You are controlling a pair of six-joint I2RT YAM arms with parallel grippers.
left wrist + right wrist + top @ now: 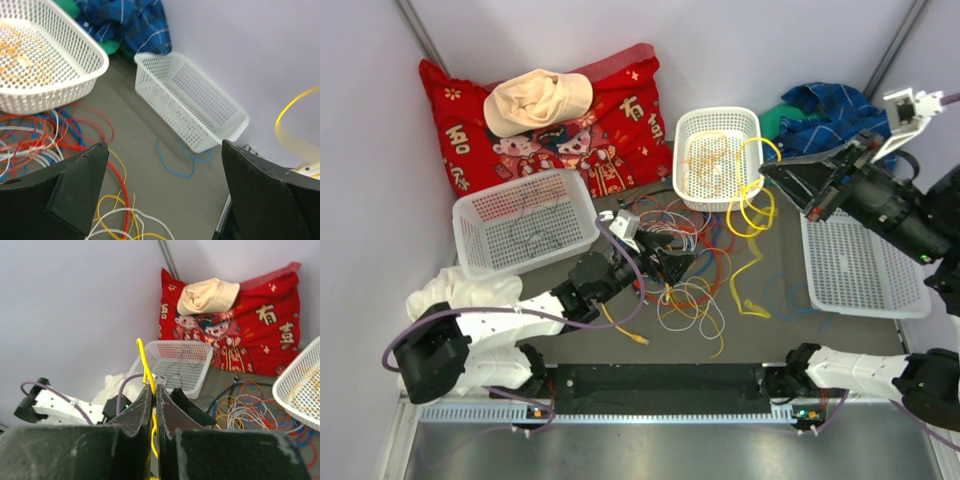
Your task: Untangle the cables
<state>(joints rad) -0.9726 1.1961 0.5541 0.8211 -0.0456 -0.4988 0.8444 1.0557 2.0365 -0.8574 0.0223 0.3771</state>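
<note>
The tangle of cables [680, 260], red, blue, white, orange and yellow, lies on the grey table in the middle. My left gripper [672, 268] is open, well above the tangle; between its jaws the left wrist view shows red, yellow and white wires [112, 200]. My right gripper [772, 178] is shut on a yellow cable [146, 367] and holds it raised beside the middle basket [692, 125]. The yellow cable [752, 215] hangs in loops from it down to the table. That basket holds orange wires [712, 158].
An empty white basket [860, 265] stands at right, with a loose blue cable [175, 160] at its left side. Another white basket [525, 220] stands at left. A red cushion [610, 110] with a beige cap and blue cloth [830, 105] lie at the back.
</note>
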